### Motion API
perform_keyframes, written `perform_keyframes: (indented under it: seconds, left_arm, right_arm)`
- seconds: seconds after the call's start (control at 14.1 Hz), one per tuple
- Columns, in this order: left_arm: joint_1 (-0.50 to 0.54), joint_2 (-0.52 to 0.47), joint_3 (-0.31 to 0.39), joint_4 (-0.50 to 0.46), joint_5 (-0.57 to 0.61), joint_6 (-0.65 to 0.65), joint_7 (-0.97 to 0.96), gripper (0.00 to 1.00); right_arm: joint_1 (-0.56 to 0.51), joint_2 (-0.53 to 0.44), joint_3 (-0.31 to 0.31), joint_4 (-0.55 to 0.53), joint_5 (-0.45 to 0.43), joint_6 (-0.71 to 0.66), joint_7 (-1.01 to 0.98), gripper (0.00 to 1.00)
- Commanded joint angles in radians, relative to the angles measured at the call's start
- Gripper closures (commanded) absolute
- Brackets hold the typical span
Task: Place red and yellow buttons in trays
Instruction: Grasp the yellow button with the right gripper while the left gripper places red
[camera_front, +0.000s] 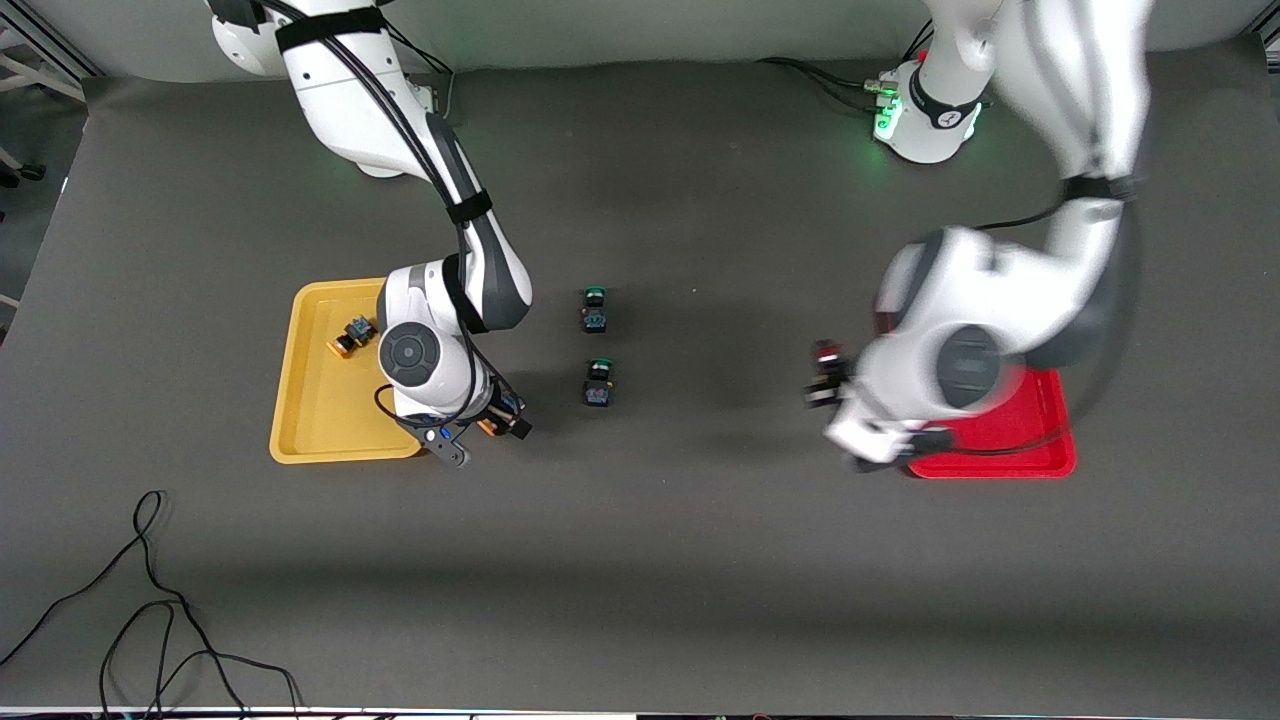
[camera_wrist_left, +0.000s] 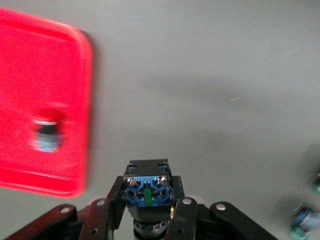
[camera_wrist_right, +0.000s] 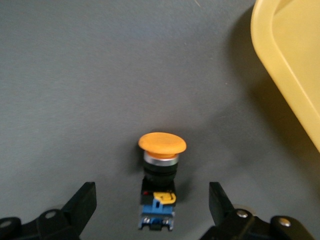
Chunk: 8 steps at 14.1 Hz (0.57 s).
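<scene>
Low in the front view, near the yellow tray's (camera_front: 300, 400) lower corner, the right end effector (camera_front: 480, 435) hangs with its jaws spread wide over a yellow button (camera_front: 490, 427) that lies on its side on the desk (camera_front: 640, 560), just outside the tray's rim. In the right wrist view this button (camera_wrist_right: 160, 185) sits centred between the two fingers (camera_wrist_right: 82, 205), cap pointing away from the wrist. To do this pick well, come straight down, close on the black-and-blue body rather than the rounded cap, which would likely slip, and lift clear of the rim before crossing it

At about the same height in the frame, toward the left arm's end, the red tray (camera_front: 1040, 440) shows partly under the left arm. The left end effector (camera_front: 825, 375) is over bare desk beside that tray, clamped on a red button (camera_wrist_left: 147, 192). It should release low over the tray floor, away from the other red button (camera_wrist_left: 46, 131) already lying there

Mid-frame, two green-capped switches (camera_front: 597, 345) rest on the desk and should be left alone

Higher up, a second yellow button (camera_front: 352, 335) lies inside the yellow tray
</scene>
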<state>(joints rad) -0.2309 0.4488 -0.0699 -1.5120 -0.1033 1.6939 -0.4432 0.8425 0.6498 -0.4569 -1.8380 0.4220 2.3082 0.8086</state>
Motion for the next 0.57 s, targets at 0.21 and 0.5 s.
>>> perform_keyframes:
  seconds: [0.21, 0.5]
  left_arm:
    - [0.316, -0.088, -0.007, -0.241, 0.102, 0.065, 0.579, 0.89]
    - [0.381, -0.078, -0.005, -0.494, 0.192, 0.436, 0.635, 0.89]
  right_arm:
    - [0.006, 0.001, -0.008, -0.041, 0.032, 0.056, -0.055, 0.61]
    - [-0.002, -0.039, -0.015, -0.040, 0.081, 0.033, -0.071, 0.82]
